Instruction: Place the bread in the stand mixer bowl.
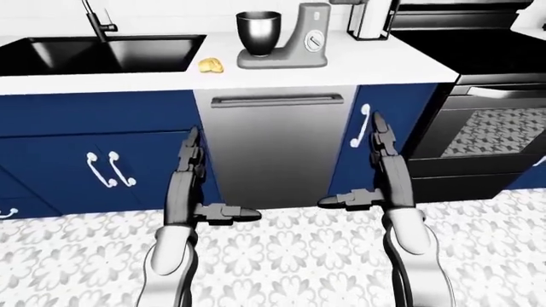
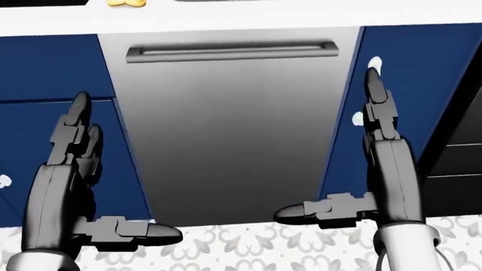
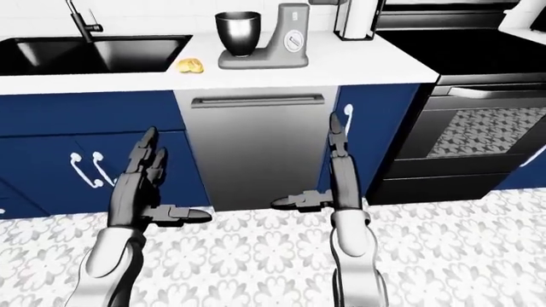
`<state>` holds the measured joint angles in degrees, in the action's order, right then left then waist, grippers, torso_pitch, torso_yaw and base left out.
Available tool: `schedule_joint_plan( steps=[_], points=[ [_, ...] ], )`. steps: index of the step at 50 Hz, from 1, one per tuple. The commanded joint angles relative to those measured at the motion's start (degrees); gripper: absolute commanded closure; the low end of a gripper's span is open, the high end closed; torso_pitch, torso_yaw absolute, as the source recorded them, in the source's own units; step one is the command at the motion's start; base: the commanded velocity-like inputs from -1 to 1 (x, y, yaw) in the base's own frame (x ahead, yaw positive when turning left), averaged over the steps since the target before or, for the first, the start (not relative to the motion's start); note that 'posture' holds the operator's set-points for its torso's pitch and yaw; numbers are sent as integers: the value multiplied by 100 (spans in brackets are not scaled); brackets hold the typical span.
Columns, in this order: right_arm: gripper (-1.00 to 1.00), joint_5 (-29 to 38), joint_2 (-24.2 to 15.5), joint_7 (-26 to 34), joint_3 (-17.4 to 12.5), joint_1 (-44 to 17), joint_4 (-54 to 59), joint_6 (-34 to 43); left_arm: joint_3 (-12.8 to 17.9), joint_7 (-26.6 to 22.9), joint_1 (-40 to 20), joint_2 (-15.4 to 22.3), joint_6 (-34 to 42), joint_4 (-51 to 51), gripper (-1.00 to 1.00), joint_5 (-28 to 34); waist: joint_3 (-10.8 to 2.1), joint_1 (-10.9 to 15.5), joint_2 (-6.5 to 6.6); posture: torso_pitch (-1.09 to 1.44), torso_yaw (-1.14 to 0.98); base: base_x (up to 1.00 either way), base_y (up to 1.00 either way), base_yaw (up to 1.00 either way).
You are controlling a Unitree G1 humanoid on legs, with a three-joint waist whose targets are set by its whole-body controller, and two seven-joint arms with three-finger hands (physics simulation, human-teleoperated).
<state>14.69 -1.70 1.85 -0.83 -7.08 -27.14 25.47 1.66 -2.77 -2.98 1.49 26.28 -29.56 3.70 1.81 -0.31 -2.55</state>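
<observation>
Left hand, right hand open, empty, low in frame: approach stance. Small yellow bread on white worktop, upper centre-left beside dark metal mixer bowl.

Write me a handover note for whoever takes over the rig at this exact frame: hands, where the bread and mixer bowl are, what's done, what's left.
Left hand: open, empty, held low over the floor, facing the blue cabinets.
Right hand: open, empty, likewise low, near the dishwasher.
Bread: on the white counter, between the sink and the stand mixer, untouched.
Stand mixer bowl: seated on the mixer's base, at its left in the left-eye view; looks empty, though its inside is barely visible.
Done: nothing yet.
Left: raise a hand to counter height, probably stepping closer; grasp the bread, drop it into the bowl.
</observation>
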Motion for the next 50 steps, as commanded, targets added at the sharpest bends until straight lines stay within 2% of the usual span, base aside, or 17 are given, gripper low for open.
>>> schedule_joint_plan(
  steps=[1,2,3,5,8,12,14,15,17,22,30,31,33,42,46,47,50],
  points=[
    [-100,18,-26,-31,-29,-87,-158,-133,-24,-3,-96,-5,-174,-188,-100,-10,-79,-14,-66,0,0,0,29,0],
    [-100,20,-27,-30,-28,-90,-152,-135,-25,-1,-100,-4,-173,-184,-100,-7,-149,-24,-249,0,0,0,29,0],
    [-100,17,-27,-29,-32,-89,-155,-136,-18,0,-108,-4,-163,-187,-100,-11,-86,-87,8,0,0,0,28,0],
    [-100,17,-27,-28,-33,-87,-155,-139,-29,0,-97,-6,-165,-197,-100,-7,-122,-46,-95,0,0,0,29,0],
    [-100,16,-25,-26,-30,-88,-157,-135,-26,-3,-91,-5,-175,-191,-100,-9,-146,-27,5,0,0,0,28,0],
    [-100,14,-24,-27,-30,-83,-152,-146,-28,-6,-76,-5,-176,-203,-100,-8,-47,-47,341,0,0,0,28,0],
    [-100,13,-21,-30,-28,-80,-144,-155,-24,-7,-75,-5,-186,-194,-100,-10,-146,-53,730,0,0,0,29,0],
    [-100,17,-22,-30,-24,-81,-147,-151,-24,-7,-80,-3,-177,-197,-100,-7,-218,-71,789,0,0,0,29,0],
    [-100,9,-21,-30,-33,-75,-150,-159,-28,-8,-69,-5,-183,-201,-100,-5,-62,-23,646,0,0,0,29,0],
    [-100,-36,-17,-27,-38,-80,-113,-228,-18,-9,-83,-3,-192,-178,-100,-7,-37,17,427,0,0,0,13,0],
    [-100,-136,-21,-22,-68,-80,-146,-229,-29,-18,-62,0,-221,-170,-100,7,-43,127,186,0,0,0,0,0],
    [-100,-133,-28,-20,-64,-77,-175,-229,-35,-20,-63,-5,-203,-190,-100,7,-145,124,143,0,0,6,0,0],
    [-100,-131,-32,-19,-65,-73,-183,-223,-39,-21,-70,-4,-183,-209,-100,14,-83,94,-144,0,0,13,0,0],
    [-100,-109,-33,-30,-64,-55,-234,-194,-24,-11,-81,-4,-191,-193,-100,14,-6,41,245,0,0,14,0,0],
    [-100,-112,-35,-31,-69,-56,-227,-208,-14,-12,-98,-1,-167,-209,-100,8,-105,-1,789,0,0,14,0,0],
    [-100,-113,-35,-31,-71,-56,-225,-209,-13,-12,-95,-2,-171,-209,-100,5,-45,76,534,0,0,15,0,0],
    [-100,-109,-37,-31,-72,-52,-225,-210,-15,-10,-86,-3,-176,-211,-100,6,-24,94,559,0,0,14,0,0]
  ],
)
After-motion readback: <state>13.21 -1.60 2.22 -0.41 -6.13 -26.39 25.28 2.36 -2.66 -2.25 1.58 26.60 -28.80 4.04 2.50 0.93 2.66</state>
